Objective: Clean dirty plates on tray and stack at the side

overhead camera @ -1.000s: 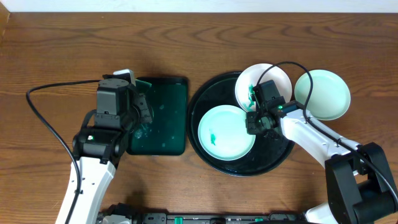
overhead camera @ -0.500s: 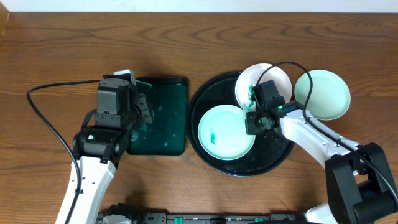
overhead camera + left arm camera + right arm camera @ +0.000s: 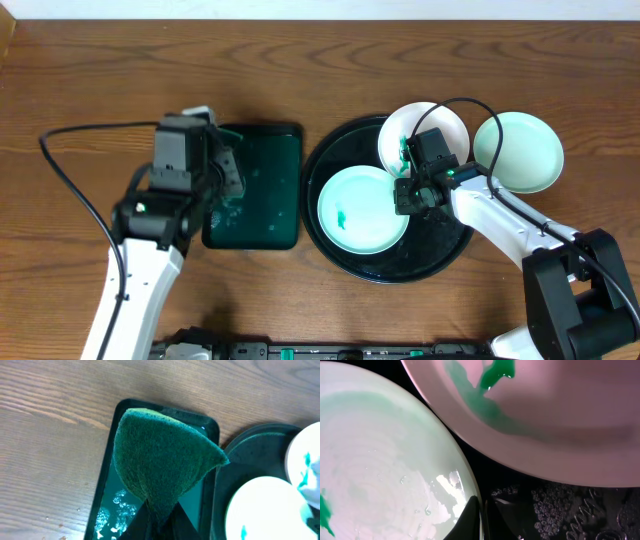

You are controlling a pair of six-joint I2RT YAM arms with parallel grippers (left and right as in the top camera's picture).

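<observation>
A pale mint plate with a green smear lies on the black round tray. My right gripper is shut on its right rim; the right wrist view shows the fingers pinching the rim of that plate. A white plate with green smears leans on the tray's far rim and shows in the right wrist view. A second mint plate sits on the table to the right. My left gripper is shut on the green sponge above the small dark green tray.
The dark green rectangular tray holds soapy water and bubbles. Cables run from both arms across the wooden table. Foam lies on the black tray's floor.
My left arm has shifted slightly left and up with the sponge. The right arm and the plates have not moved.
</observation>
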